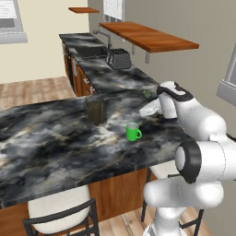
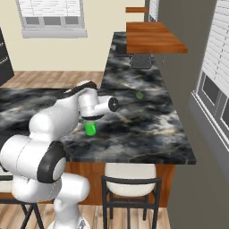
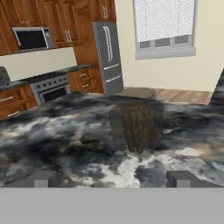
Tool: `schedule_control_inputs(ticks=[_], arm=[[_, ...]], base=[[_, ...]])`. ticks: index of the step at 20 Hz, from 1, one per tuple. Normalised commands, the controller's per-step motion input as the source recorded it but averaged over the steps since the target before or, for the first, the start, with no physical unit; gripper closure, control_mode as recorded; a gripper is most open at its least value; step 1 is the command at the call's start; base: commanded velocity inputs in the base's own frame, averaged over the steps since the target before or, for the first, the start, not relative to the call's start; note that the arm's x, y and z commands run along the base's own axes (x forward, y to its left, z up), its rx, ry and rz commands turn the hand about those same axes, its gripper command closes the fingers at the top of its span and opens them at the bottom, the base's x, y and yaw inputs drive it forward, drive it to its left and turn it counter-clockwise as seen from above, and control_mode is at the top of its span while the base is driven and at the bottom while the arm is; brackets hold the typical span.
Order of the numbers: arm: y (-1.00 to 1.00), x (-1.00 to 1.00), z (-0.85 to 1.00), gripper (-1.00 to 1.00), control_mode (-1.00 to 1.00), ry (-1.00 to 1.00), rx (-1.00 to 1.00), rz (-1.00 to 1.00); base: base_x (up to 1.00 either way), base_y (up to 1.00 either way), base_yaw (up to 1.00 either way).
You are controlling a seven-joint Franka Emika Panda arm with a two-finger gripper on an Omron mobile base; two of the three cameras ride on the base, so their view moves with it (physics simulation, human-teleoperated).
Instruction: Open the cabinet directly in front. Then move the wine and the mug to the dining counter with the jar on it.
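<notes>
The green mug (image 1: 133, 132) (image 2: 91, 129) stands upright on the black marble dining counter (image 1: 50, 147) (image 2: 147, 129), handle to the right in the left base view. My gripper (image 1: 144, 112) (image 3: 111, 180) hovers just above and beside it, open, fingertips (image 3: 41, 179) wide apart with nothing between them. It points level across the slab at the ribbed brown-grey jar (image 1: 95, 110) (image 3: 138, 127), which stands a short way ahead. The wine is out of view. Reddish-brown wall cabinets (image 3: 65, 26) line the far wall; which one is the cabinet I cannot tell.
A small green thing (image 1: 146, 93) (image 2: 139, 95) lies on the marble near the wall. A toaster (image 1: 119, 58) and sink (image 1: 90, 50) sit further along, under a wooden shelf (image 1: 147, 37). Pale-seated stools (image 1: 57, 207) (image 2: 129, 172) stand at the near edge. A fridge (image 3: 107, 57) and stove (image 3: 52, 89) stand far off.
</notes>
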Motion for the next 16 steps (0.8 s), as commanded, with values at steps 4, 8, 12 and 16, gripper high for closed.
schedule_control_inputs(ticks=[4,8,12,16], arm=[[0.01,-1.00,1.00,-1.00,-1.00,0.12,0.00,0.00],[0.00,-1.00,1.00,-1.00,-1.00,0.12,0.00,0.00],[0.04,-1.00,0.82,-1.00,-1.00,0.11,-0.01,0.00],[0.18,-1.00,0.06,-1.00,-1.00,0.01,-0.10,0.01]], base=[[0.00,0.00,0.00],[0.00,0.00,0.00],[0.00,0.00,0.00],[0.00,0.00,0.00]])
